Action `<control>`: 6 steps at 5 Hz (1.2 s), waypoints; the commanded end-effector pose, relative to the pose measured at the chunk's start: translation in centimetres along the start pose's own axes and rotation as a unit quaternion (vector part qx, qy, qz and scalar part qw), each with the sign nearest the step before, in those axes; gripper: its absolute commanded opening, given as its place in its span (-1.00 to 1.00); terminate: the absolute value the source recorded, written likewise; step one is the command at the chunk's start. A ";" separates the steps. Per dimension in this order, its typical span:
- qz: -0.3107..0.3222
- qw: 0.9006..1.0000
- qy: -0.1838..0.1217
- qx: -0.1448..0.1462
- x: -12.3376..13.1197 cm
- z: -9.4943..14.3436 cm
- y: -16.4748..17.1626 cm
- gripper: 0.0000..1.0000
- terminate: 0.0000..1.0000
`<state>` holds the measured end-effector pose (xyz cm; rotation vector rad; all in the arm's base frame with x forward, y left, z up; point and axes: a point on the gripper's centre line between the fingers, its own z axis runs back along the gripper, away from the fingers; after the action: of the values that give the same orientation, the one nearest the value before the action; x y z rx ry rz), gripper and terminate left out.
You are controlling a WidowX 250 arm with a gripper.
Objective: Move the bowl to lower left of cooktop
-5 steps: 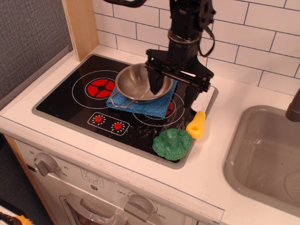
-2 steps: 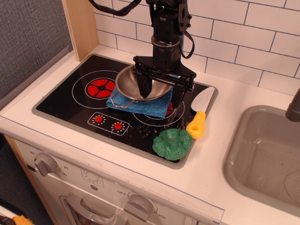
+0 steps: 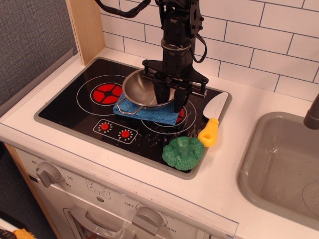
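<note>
The shiny steel bowl (image 3: pixel 142 87) sits on a blue cloth (image 3: pixel 149 115) in the middle of the black cooktop (image 3: pixel 70 107), its wire loop handle pointing toward the front left. My gripper (image 3: pixel 169 102) comes straight down over the bowl's right rim. One finger is inside the bowl and the other outside it, and the jaws are drawn close together on the rim. The lower left of the cooktop, left of the two red dials (image 3: pixel 104 126), is bare black glass.
A yellow-handled toy knife (image 3: pixel 212 124) lies at the cooktop's right edge and green toy broccoli (image 3: pixel 183 152) sits at its front right corner. A grey sink (image 3: pixel 279 164) is to the right. A wooden post (image 3: pixel 84 25) and a tiled wall stand behind.
My gripper moved left from the cloth's right side to over the bowl's right rim. Its fingers then narrowed from wide open to close around the rim. The bowl has not moved.
</note>
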<state>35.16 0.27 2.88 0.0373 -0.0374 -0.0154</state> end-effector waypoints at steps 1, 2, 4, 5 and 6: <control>-0.008 0.999 -0.038 -0.002 1.1 3.1 0.6 -1.00 -1.00; -0.008 0.998 -0.065 -0.005 0.8 5.9 1.8 -1.00 -1.00; 0.026 0.997 -0.076 0.015 -3.9 9.5 6.9 -1.00 -1.00; 0.042 0.998 -0.050 0.020 -6.4 8.1 8.9 -1.00 -1.00; 0.051 0.998 -0.038 0.019 -7.7 6.8 10.3 -1.00 -1.00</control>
<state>27.26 10.36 8.23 0.0586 -0.0674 0.0870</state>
